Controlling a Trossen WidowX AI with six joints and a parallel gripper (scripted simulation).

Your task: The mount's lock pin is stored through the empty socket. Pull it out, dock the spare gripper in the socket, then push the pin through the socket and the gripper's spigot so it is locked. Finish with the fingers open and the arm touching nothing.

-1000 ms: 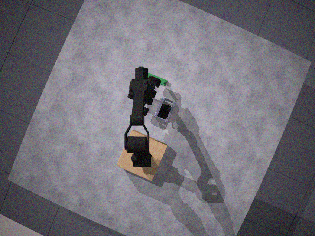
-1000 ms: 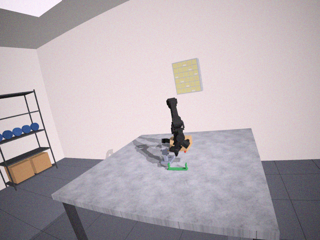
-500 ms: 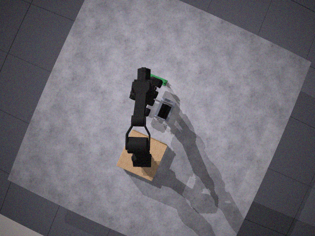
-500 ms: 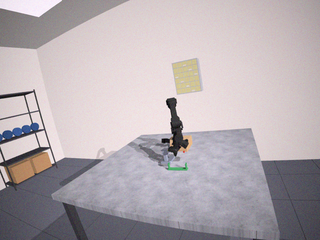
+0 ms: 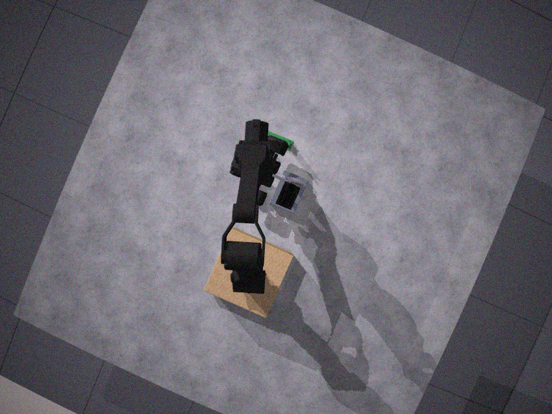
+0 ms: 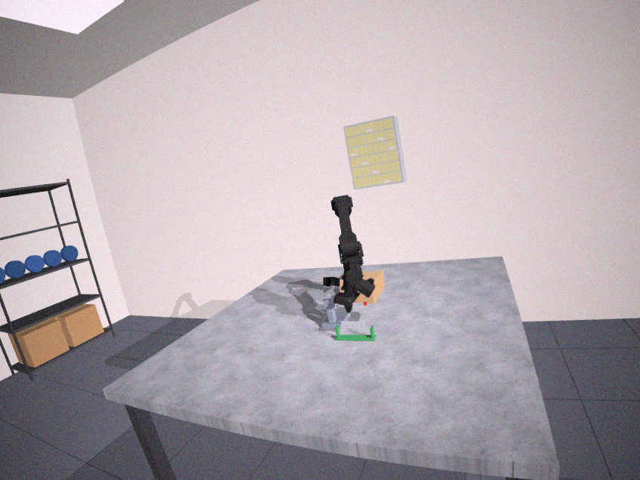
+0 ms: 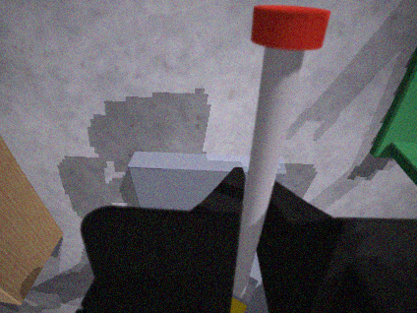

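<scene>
My gripper [image 6: 349,306] [image 7: 244,176] is shut on the lock pin [image 7: 268,113], gripping its grey shank. The pin's red head [image 6: 364,303] [image 7: 290,29] sticks out on the side away from the mount. The pale blue-grey mount [image 5: 301,196] [image 6: 331,314] [image 7: 172,184] stands close beside the gripper, and the shank points towards it. A black block [image 5: 287,194] [image 6: 330,281], which looks like the spare gripper, sits on the mount. The pin's far end is hidden behind my fingers in the wrist view, so I cannot tell whether its tip is in the hole.
A green bracket [image 5: 281,137] [image 6: 355,337] [image 7: 405,118] with two upright ends stands empty near the mount. A wooden block [image 5: 213,285] [image 6: 380,285] [image 7: 20,231] is under the arm's base. A small yellow patch [image 7: 238,305] shows below the fingers in the wrist view.
</scene>
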